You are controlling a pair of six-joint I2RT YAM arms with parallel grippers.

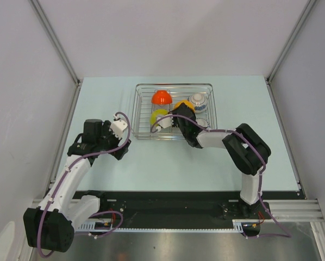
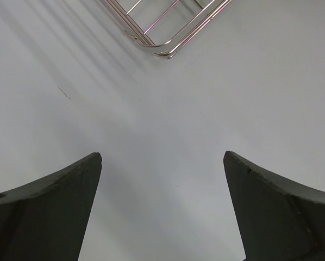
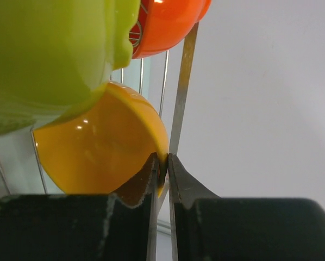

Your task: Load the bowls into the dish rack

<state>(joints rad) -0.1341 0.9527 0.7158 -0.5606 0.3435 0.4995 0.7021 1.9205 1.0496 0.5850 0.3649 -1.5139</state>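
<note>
The silver wire dish rack (image 1: 142, 91) stands at the table's back centre. In it are an orange-red bowl (image 1: 161, 97), a yellow-green bowl (image 1: 159, 116), a yellow-orange bowl (image 1: 183, 104) and a white patterned bowl (image 1: 198, 100). My right gripper (image 1: 177, 116) reaches into the rack and is shut on the yellow-orange bowl's rim (image 3: 163, 157), beside a rack wire (image 3: 182, 92). The yellow-green bowl (image 3: 48, 49) and orange-red bowl (image 3: 168, 24) sit above it in the right wrist view. My left gripper (image 1: 119, 148) is open and empty over the table, left of the rack's near corner (image 2: 162, 46).
Another white item (image 1: 202, 123) lies in the rack's near right part. Grey walls with metal frame posts (image 1: 54, 41) enclose the table. The table's near edge carries a black rail (image 1: 168, 204) with the arm bases.
</note>
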